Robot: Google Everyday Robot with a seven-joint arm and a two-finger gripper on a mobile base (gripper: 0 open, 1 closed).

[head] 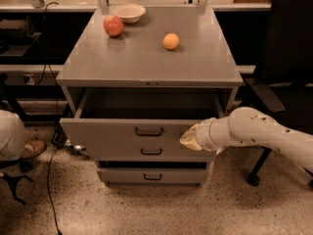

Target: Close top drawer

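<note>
Contact sits off-centre: the tool (190, 137) is pressed against the right part of the top drawer (105, 133), on its flat front to the right of the dark handle (149, 131). The white arm (264, 131) reaches in from the right. We cannot tell how the tool is set, and we see nothing held in it. The drawer stands partly out of the grey bench (146, 65), with its dark inside showing as a band under the bench edge. We judge the closing to be under way but not finished.

The push point worries us most. Pressing on one side only could twist the drawer on its runners, so that the right end goes in ahead of the left and the drawer binds short of shut. The front is also smooth, so the tool could slide across it, or slip down towards the lower drawer (151, 152) just beneath, and lose its push.

A hard final shove could jolt the bench. The orange (170, 41) lies loose near the middle of the top and might roll. The apple (113, 26) and the bowl (129, 12) sit further back, near each other, and look less likely to move. The dark chair (288, 43) stands close by the arm on the right, and we think a wide swing there could catch it.
</note>
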